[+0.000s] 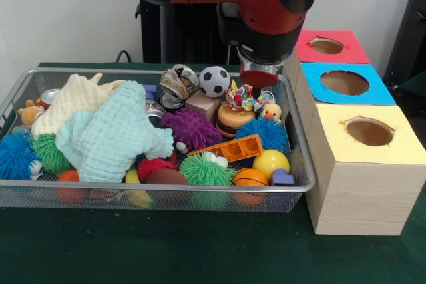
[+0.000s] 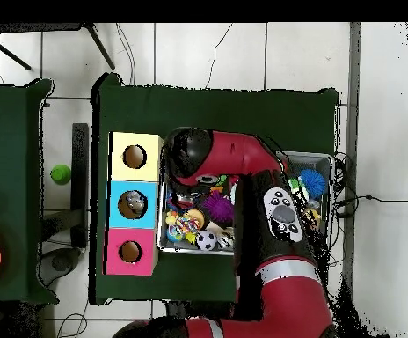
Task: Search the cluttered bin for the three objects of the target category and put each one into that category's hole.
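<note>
A wire mesh bin (image 1: 20,91) holds several toys: a soccer ball (image 1: 213,80), a purple spiky ball (image 1: 191,128), a blue spiky ball (image 1: 261,132), an orange brick (image 1: 229,147), a yellow ball (image 1: 270,162), a small basketball (image 1: 249,177) and a crushed can (image 1: 176,84). Two knitted cloths (image 1: 113,131) cover the bin's left half. Three wooden boxes stand to the right, with holes in a red top (image 1: 327,46), a blue top (image 1: 345,82) and a yellow top (image 1: 369,132). My gripper (image 1: 258,76) hangs low over the bin's far right corner, just above a colourful bow toy (image 1: 245,98); it is open.
In the overhead view the arm (image 2: 243,163) covers much of the bin (image 2: 317,160). The box row (image 2: 134,204) lies close against the bin's side. A yellow duck (image 1: 270,112) and a wooden block (image 1: 203,104) sit near the gripper.
</note>
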`<action>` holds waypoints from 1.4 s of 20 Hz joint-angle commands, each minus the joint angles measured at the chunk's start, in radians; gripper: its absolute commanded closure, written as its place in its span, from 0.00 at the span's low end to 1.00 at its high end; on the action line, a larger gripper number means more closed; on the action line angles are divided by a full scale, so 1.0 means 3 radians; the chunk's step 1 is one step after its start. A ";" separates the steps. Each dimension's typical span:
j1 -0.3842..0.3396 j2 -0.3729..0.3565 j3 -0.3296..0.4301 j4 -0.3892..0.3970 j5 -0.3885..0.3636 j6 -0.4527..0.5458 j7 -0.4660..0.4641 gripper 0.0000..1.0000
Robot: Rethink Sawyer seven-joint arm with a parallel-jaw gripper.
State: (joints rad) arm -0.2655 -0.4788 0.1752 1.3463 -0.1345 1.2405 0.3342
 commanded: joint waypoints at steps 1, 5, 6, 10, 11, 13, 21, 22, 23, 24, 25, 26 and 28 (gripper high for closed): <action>-0.0016 0.0151 -0.0132 0.0362 -0.0220 -0.0391 0.0785 0.00; -0.0008 0.0169 -0.0166 0.0369 -0.0253 -0.0429 0.0772 0.00; -0.0006 0.0184 -0.0172 0.0366 -0.0251 -0.0437 0.0782 0.00; -0.0012 0.0251 -0.0169 0.0390 -0.0208 -0.0493 0.0799 0.00; -0.0008 0.0276 -0.0172 0.0381 -0.0200 -0.0484 0.0801 0.00; 0.0009 0.0339 -0.0169 0.0363 -0.0183 -0.0489 0.0815 0.00; 0.0091 0.0476 -0.0156 0.0225 -0.0073 -0.0118 0.0815 0.00; 0.0085 0.0478 -0.0145 0.0239 -0.0054 -0.0097 0.0804 0.00; 0.0079 0.0480 -0.0134 0.0252 -0.0035 -0.0077 0.0794 0.00; 0.0061 0.0472 -0.0127 0.0286 -0.0022 -0.0063 0.0771 0.00; 0.0064 0.0478 -0.0124 0.0284 -0.0012 -0.0036 0.0772 0.00; 0.0055 0.0464 -0.0130 0.0310 -0.0008 -0.0032 0.0765 0.00; 0.0056 0.0471 -0.0128 0.0300 0.0004 -0.0007 0.0768 0.00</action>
State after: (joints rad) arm -0.2516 -0.3705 0.1112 1.3476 -0.1591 1.1655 0.3342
